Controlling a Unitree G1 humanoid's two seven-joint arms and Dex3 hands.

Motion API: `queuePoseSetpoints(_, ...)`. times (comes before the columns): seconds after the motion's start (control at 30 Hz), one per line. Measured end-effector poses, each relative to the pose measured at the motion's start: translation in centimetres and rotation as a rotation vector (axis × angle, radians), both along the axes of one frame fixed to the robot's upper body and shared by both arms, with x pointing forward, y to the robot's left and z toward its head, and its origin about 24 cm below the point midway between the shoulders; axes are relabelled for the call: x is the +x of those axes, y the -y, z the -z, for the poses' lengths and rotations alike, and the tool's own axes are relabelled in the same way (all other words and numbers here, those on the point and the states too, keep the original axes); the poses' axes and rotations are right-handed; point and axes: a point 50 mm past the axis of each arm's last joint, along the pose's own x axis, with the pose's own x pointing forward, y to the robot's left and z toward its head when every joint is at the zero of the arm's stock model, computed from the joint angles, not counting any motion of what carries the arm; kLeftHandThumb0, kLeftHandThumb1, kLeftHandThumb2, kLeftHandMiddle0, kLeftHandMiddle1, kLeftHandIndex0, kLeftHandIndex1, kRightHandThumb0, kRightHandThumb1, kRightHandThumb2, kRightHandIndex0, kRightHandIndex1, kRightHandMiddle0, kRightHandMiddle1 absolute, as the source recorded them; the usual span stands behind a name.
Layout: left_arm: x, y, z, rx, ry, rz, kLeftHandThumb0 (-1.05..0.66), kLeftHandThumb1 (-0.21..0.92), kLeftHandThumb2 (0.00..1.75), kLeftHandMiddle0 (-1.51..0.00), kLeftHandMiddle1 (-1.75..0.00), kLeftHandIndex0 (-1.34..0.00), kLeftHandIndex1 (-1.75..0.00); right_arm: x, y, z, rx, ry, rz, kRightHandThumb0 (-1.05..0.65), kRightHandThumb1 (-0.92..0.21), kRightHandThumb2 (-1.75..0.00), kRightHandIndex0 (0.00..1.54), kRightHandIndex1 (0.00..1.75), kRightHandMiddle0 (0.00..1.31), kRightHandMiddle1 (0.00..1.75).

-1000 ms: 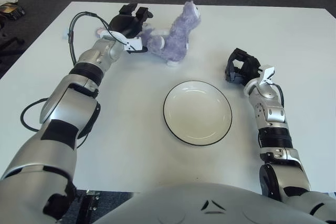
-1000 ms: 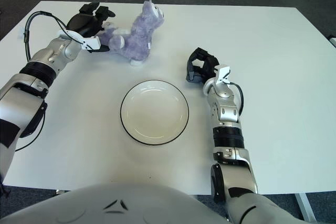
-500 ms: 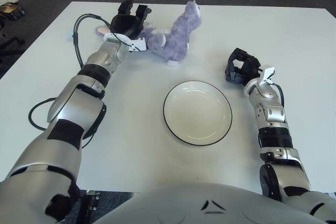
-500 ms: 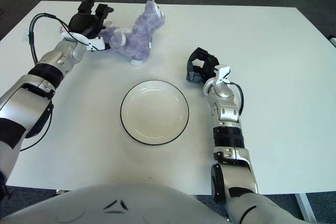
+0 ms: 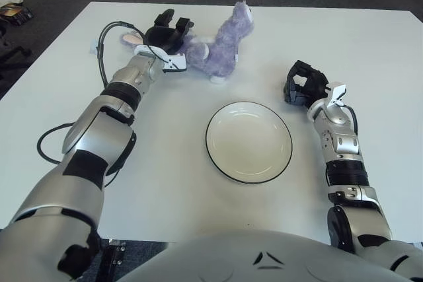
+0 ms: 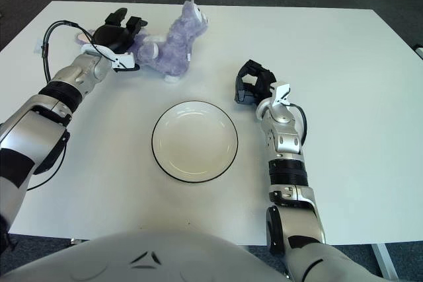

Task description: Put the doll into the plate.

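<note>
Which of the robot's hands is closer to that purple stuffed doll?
Left. The left hand is right against the doll at its head end; the right hand sits well apart, beside the plate.

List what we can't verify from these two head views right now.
- Grasp contact: the left robot hand covers the doll's head end in both views, so whether its fingers clamp it is unclear.
- Right robot hand: seen from behind; its palm side is hidden.
- Plate: depth unreadable from above.
</note>
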Motion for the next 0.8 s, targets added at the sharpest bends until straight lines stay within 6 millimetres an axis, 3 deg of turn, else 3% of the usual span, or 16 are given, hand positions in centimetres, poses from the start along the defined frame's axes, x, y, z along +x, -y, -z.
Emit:
queuePoseSetpoints(0.2,0.2,0.2,-0.1,0.012,-0.069,0.0,-0.73,0.29,0.99,0.0,-0.35,0.0,-0.81,0.0,0.0,0.0,0.0,-0.001,0.0,-0.52,-0.23,-1.42,1.32,1.75,0.69,1.75)
queuePoseSetpoints(0.27,0.4,0.3,-0.2,0.018,-0.094,-0.002,-0.73,0.31,0.97,0.0,-0.52,0.0,-0.8,0.0,0.0,0.0,-0.001,-0.001,0.0,-0.52,-0.23,-1.42,1.32,1.75,0.69,1.75)
queuePoseSetpoints(0.3,0.5,0.4,-0.3,0.019,-0.105,-0.003,-0.71,0.3,0.98,0.0,-0.74,0.0,-0.82,0.0,0.0,0.0,-0.001,0.0,0.0,-0.52,-0.23,-1.42,1.32,1.75,0.68,1.75)
queuePoseSetpoints(0.43,0.7,0.7,-0.6,0.019,-0.171,-0.004,-0.68,0.27,1.01,0.0,-1.16,0.0,-0.87,0.0,0.0,0.0,-0.002,0.002,-0.006,-0.52,-0.23,-1.42,1.32,1.75,0.68,1.75)
queuePoseSetpoints(0.7,1.0,0.9,-1.0,0.006,-0.276,-0.01,-0.59,0.22,1.11,-0.01,-1.19,0.0,-0.9,0.0,0.1,0.0,-0.003,0.004,-0.017,-0.52,-0.23,-1.42,1.32,1.75,0.69,1.75)
queuePoseSetpoints(0.8,1.1,1.0,-1.1,0.003,-0.296,-0.012,-0.59,0.23,1.1,-0.1,-1.27,0.0,-0.9,0.0,0.1,0.0,-0.004,0.004,-0.017,-0.52,-0.23,-1.43,1.32,1.75,0.69,1.75)
